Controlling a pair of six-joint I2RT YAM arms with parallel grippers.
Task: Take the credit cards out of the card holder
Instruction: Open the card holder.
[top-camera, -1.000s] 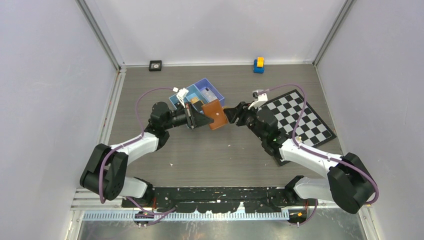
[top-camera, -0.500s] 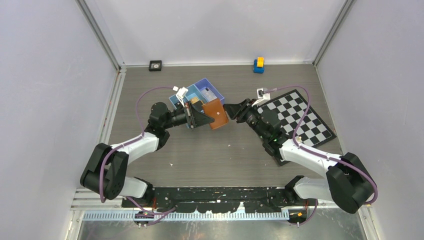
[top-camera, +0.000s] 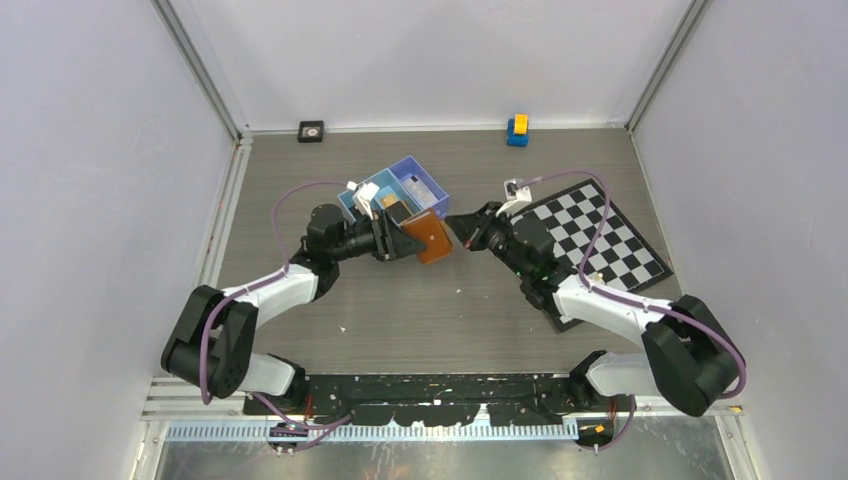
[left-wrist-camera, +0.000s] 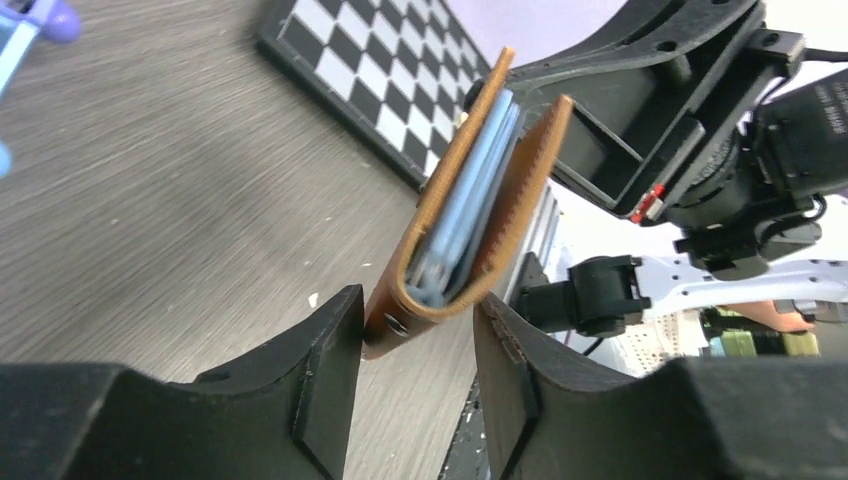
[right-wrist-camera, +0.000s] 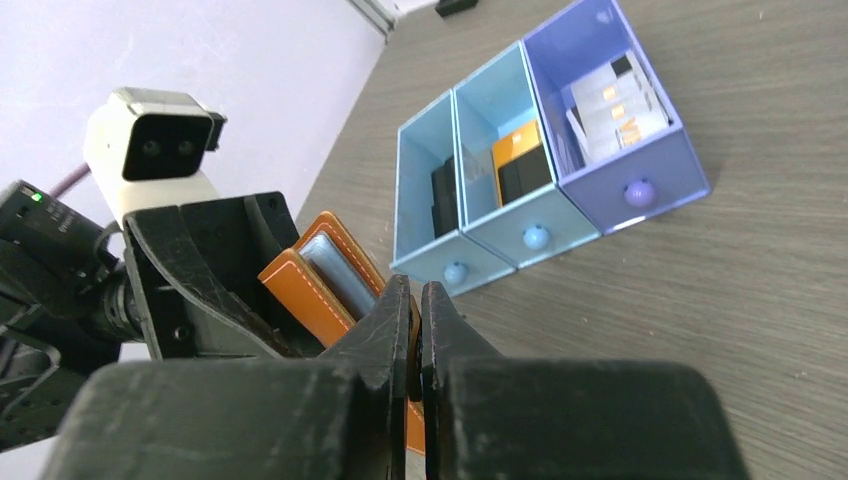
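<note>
1. Left claw (left-wrist-camera: 415, 305): jaws about half apart. The fold of the card holder (left-wrist-camera: 520, 200) sits between them, clear of the right-hand pad.
2. Right claw (right-wrist-camera: 415, 300): pinched shut on the rim of the holder cover nearest it.
3. Judgement: draw that cover slowly away from the left claw with the right claw clamped firm, so the stack does not spill onto the table (top-camera: 400, 310).
4. Credit cards (left-wrist-camera: 470, 200): pale blue stack between the covers, just ahead of the left claw's tips.
5. Unclear: card count, the clasp strap, and how deep the right claw's bite goes.
</note>
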